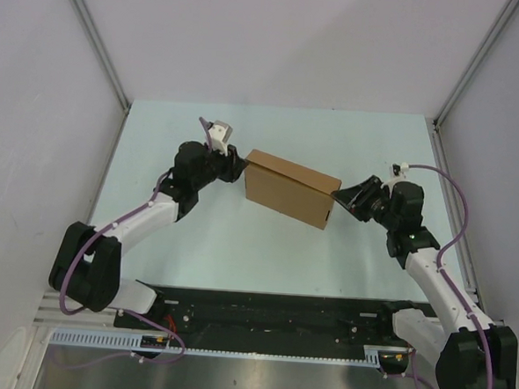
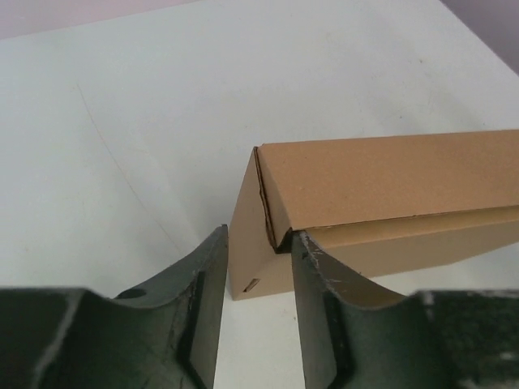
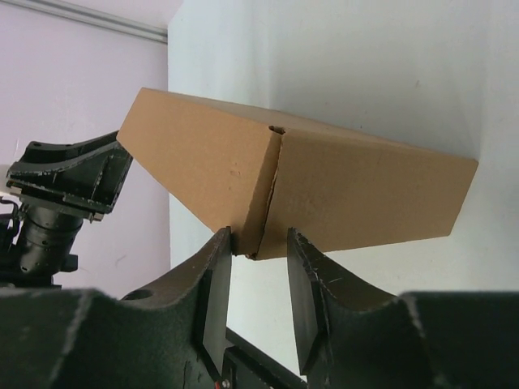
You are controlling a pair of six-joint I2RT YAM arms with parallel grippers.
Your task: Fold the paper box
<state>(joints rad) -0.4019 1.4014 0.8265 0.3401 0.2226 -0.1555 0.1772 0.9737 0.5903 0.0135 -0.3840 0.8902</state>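
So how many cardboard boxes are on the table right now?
1. The brown box sits in the middle of the table, the left tool at its left end and the right tool at its right end. None seems hidden.

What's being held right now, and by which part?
The paper box: one end corner sits inside the left gripper, the other inside the right gripper; whether either clamps it cannot be told.

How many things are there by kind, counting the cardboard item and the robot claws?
Brown paper box: 1
Claws: 2, the left claw and the right claw
Total: 3
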